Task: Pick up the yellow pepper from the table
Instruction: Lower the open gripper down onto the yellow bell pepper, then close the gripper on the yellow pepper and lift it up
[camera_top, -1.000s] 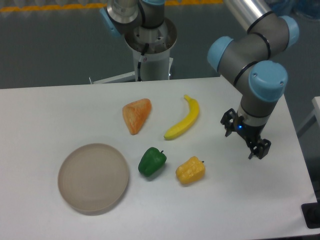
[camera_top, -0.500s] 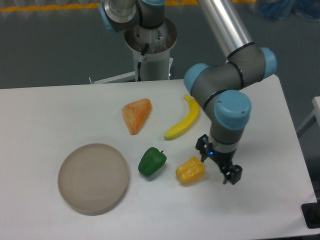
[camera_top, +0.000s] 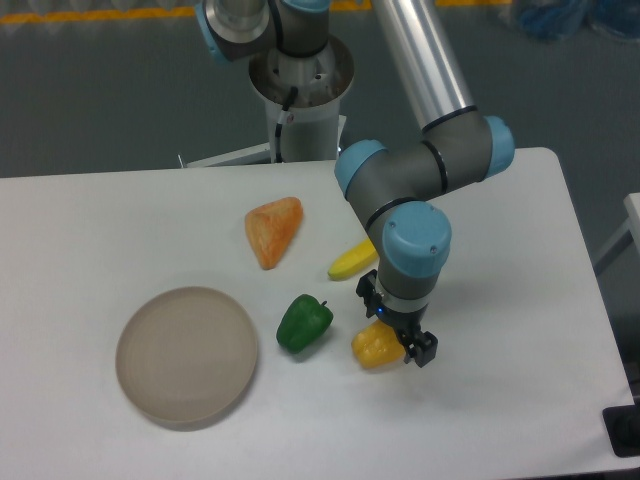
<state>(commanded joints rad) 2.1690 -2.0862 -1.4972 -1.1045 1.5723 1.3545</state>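
Camera view: open hand (camera_top: 397, 325) over the yellow pepper (camera_top: 375, 346), no writing legible

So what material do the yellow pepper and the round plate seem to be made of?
The yellow pepper looks like moulded plastic or foam: lumpy, evenly coloured, with a dull sheen, as a toy would have. The round plate looks like matte plastic, perhaps slightly translucent: flat beige-grey with a soft, non-reflecting surface. The picture cannot settle either for certain.
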